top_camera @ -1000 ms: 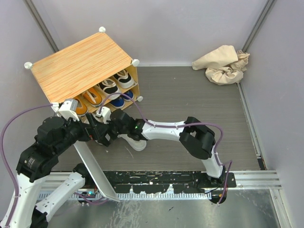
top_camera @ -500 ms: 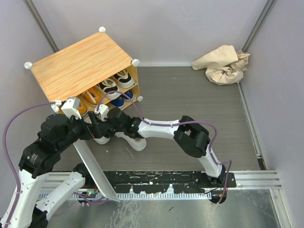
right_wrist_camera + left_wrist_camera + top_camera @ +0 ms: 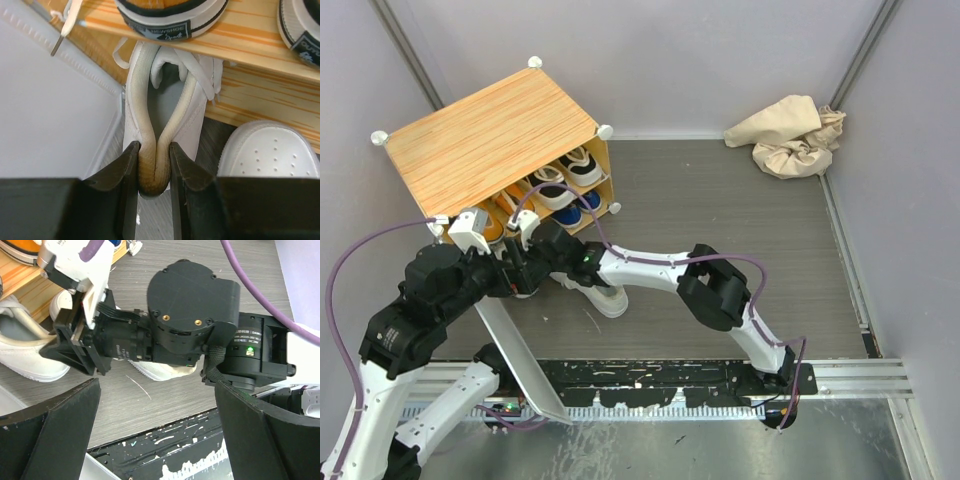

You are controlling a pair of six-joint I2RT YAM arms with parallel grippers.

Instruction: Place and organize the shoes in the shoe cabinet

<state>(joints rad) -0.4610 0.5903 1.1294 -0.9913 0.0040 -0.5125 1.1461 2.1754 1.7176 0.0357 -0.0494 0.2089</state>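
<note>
My right gripper point(image 3: 154, 170) is shut on the heel collar of a plain white shoe point(image 3: 172, 85), pinching both sides together. That shoe's toe points under the lower shelf of the shoe cabinet point(image 3: 490, 135). The other white shoe point(image 3: 270, 150) lies on the floor just to its right, also seen from above point(image 3: 603, 298). An orange shoe point(image 3: 167, 15) and a black shoe point(image 3: 300, 25) sit on the shelf above. My left gripper point(image 3: 157, 435) is open and empty, hovering behind the right wrist point(image 3: 192, 315) above the floor.
The cabinet's white door panel point(image 3: 520, 350) hangs open along the left of the held shoe, reaching the arm bases. A crumpled beige cloth point(image 3: 790, 135) lies at the back right corner. Grey walls close in both sides.
The right gripper went from open to shut on the white shoe's heel, and the right arm has pushed left toward the cabinet. The left arm barely moved.
</note>
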